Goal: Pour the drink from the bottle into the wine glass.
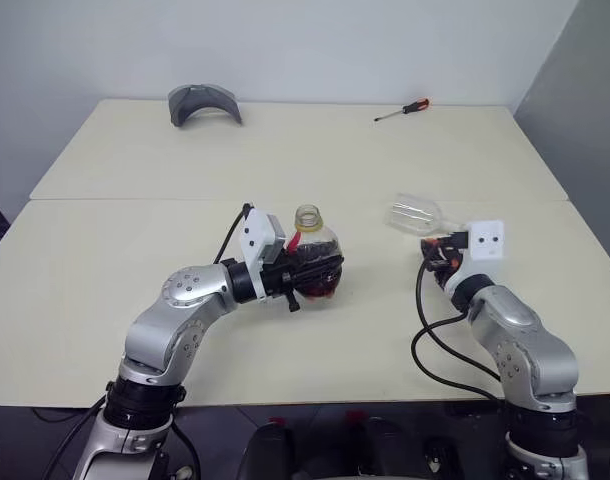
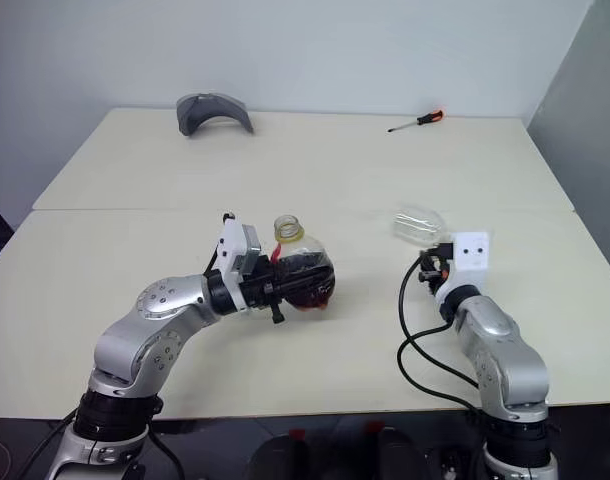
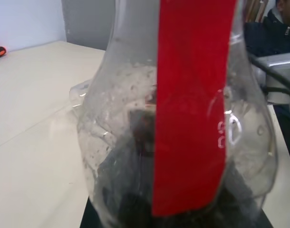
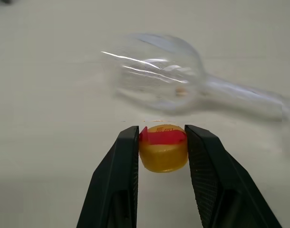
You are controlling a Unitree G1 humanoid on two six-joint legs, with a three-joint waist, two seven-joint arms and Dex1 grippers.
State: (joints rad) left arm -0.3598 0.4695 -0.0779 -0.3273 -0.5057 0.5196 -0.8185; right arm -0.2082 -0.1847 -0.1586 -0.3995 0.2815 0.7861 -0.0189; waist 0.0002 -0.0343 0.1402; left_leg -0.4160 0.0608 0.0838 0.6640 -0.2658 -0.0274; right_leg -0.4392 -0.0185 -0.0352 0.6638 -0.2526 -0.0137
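The left claw (image 1: 310,275) is clamped tight round the bottle (image 1: 317,255), held upright at frame centre, open-mouthed, with dark drink (image 1: 320,280) low inside. The right claw (image 4: 161,142), narrowly parted, pinches a yellow cap (image 4: 163,154). The wine glass (image 1: 417,215) lies on its side on the bench (image 1: 135,260), right of centre.

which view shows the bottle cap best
The right wrist view: the yellow cap, red strip on top, sits sharp and close between the right end effector's fingers, with the lying wine glass beyond it. In the head views it is hidden behind that end effector. The left wrist view has the bottle up close.
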